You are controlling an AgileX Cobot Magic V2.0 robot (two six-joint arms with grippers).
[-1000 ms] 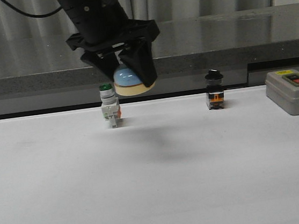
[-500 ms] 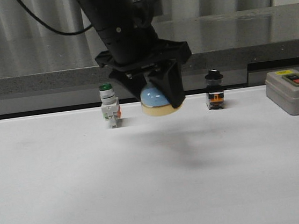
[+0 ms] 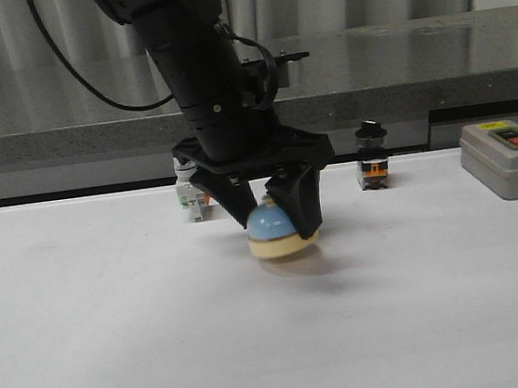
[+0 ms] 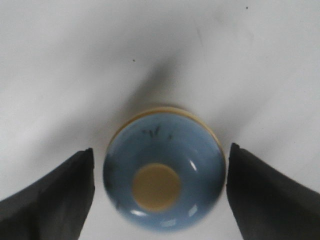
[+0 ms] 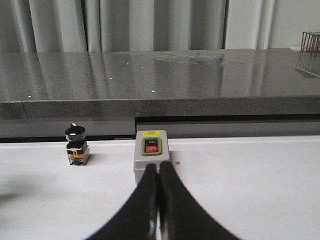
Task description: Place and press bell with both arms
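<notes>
The light-blue bell (image 3: 274,245) with its cream base is tilted just above the white table (image 3: 117,341), near the middle. My left gripper (image 3: 280,227) hangs straight down over it, one dark finger on each side. In the left wrist view the bell (image 4: 164,175) lies between the fingers (image 4: 60,195), and a thin strip of table shows on either side, so the left gripper (image 4: 160,150) is open and touches nothing. My right gripper (image 5: 159,170) is shut and empty, well above the table. It does not appear in the front view.
A green-capped white switch (image 3: 190,202) stands behind the left arm, partly hidden. A black-knobbed switch (image 3: 372,155) sits at the back, right of the bell. A grey on/off box (image 3: 508,158) is at the far right, just beyond the right gripper's tips (image 5: 151,155).
The left arm came down and to the right with the bell, from above the green-capped switch to just above the table. The bell is now just above the table and the fingers have loosened from it.
</notes>
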